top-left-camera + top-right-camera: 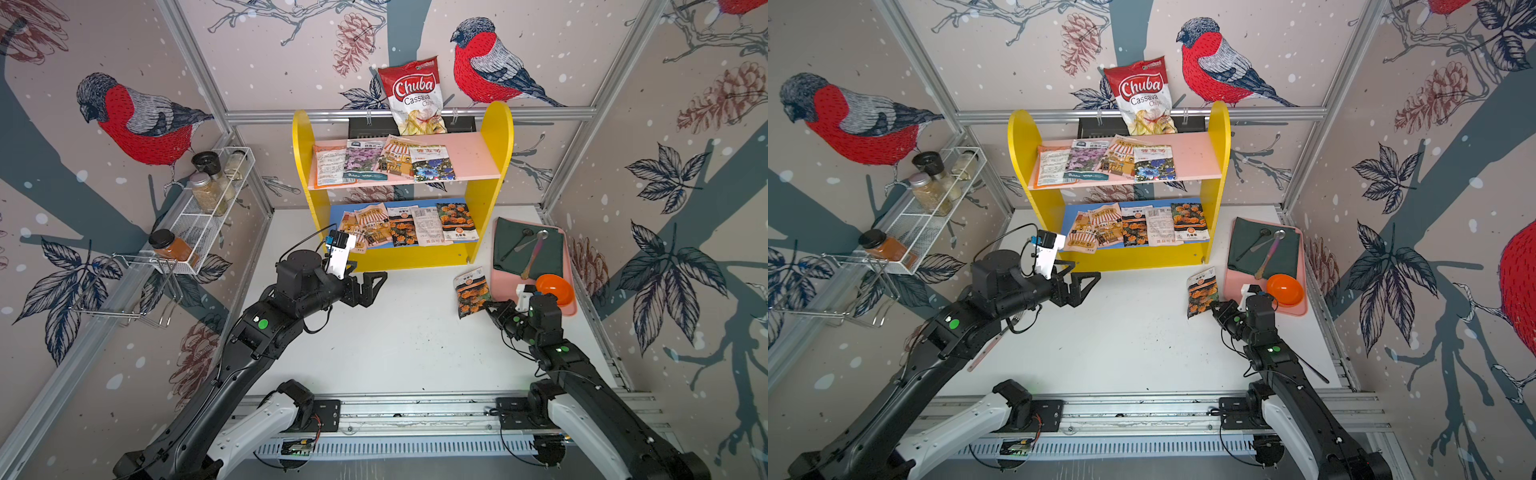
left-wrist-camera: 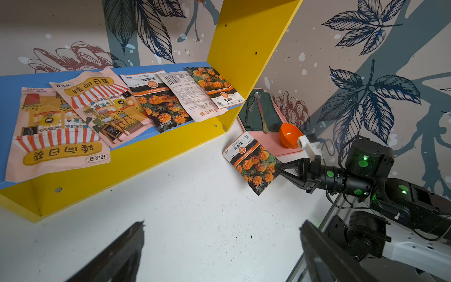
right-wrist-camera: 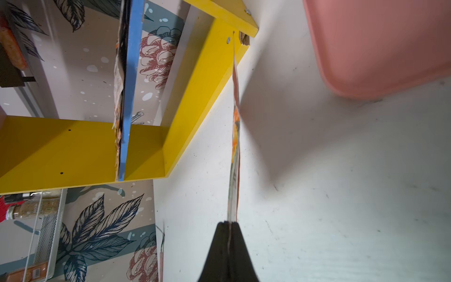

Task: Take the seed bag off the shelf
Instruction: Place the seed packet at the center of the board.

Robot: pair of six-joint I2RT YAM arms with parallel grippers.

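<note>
The right gripper (image 1: 488, 308) (image 2: 280, 168) was clamped on 1 corner of a marigold seed bag (image 1: 471, 291) (image 1: 1202, 291) (image 2: 253, 163). In the right wrist view its fingers (image 3: 220, 244) met on the bag (image 3: 235, 146), which was seen edge-on. The bag was off the shelf (image 1: 494, 137) (image 1: 1219, 137), in front of its right yellow side panel and just beside the near corner of the pink tray (image 1: 505, 282) (image 3: 378, 48). Whether its far end touched the white table (image 1: 395, 340) could not be told.

The left gripper (image 1: 371, 287) (image 1: 1086, 285) hung above the table in front of the shelf's left end, jaws wide apart with nothing between them.

On the blue lower board (image 2: 14, 83) lay 5 seed packets (image 1: 409, 226) overlapping in a row. On the pink upper board (image 1: 473, 158) lay 4 more (image 1: 382, 162). A Chuba cassava chips bag (image 1: 413, 95) stood behind them.
</note>
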